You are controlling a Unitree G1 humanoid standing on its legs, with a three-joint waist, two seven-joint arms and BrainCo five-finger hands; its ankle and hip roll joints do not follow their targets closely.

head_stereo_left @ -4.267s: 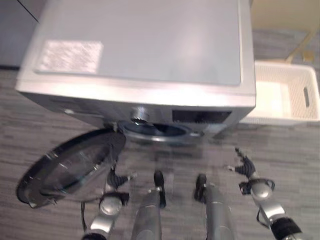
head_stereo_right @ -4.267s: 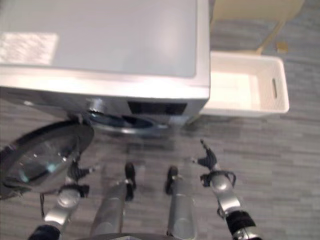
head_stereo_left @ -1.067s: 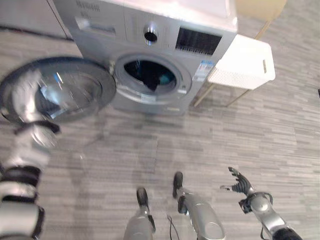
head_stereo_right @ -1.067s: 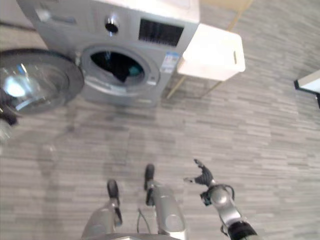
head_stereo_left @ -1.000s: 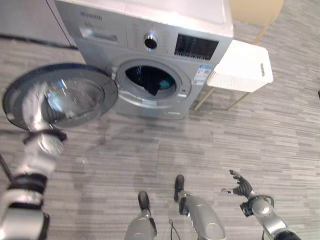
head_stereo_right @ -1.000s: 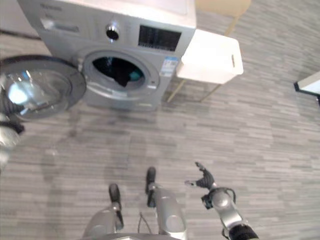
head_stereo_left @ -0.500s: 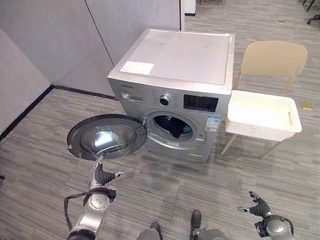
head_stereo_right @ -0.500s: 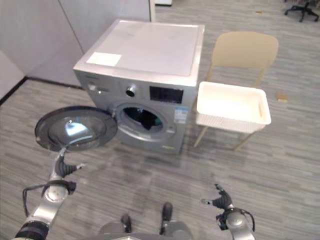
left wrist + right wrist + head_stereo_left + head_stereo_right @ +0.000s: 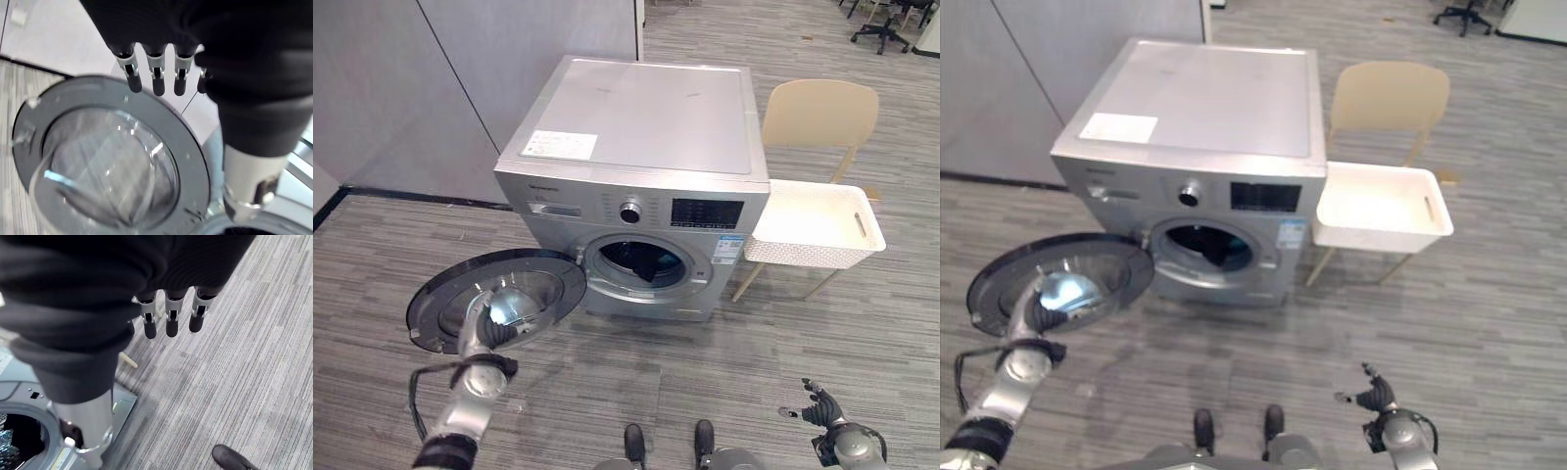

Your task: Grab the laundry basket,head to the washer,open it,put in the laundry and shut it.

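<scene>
Left eye view looks down on a silver front-loading washer [image 9: 641, 186] standing on grey striped floor [image 9: 862, 333]. Its round glass door [image 9: 499, 299] is swung wide open toward the robot's left, and dark laundry [image 9: 641, 266] with a bit of teal shows inside the drum opening. Just beside the washer's right side, a white laundry basket [image 9: 815, 225] rests on the seat of a beige chair [image 9: 822, 117] (the basket looks empty from above).

Raised in front of the open door's glass is the left hand [image 9: 481, 323], its fingers [image 9: 154, 78] straight and relaxed, holding nothing; whether they touch the door cannot be told. In the left wrist view the door's grey ring and bulging glass lie just past the fingertips.

Low at the right, well apart from washer and basket, the right hand [image 9: 818, 411] hangs over bare floor, fingers spread loosely and empty. The right wrist view shows those fingers [image 9: 168, 318] pointing out over the carpet, with the washer's lower front corner nearby.
</scene>
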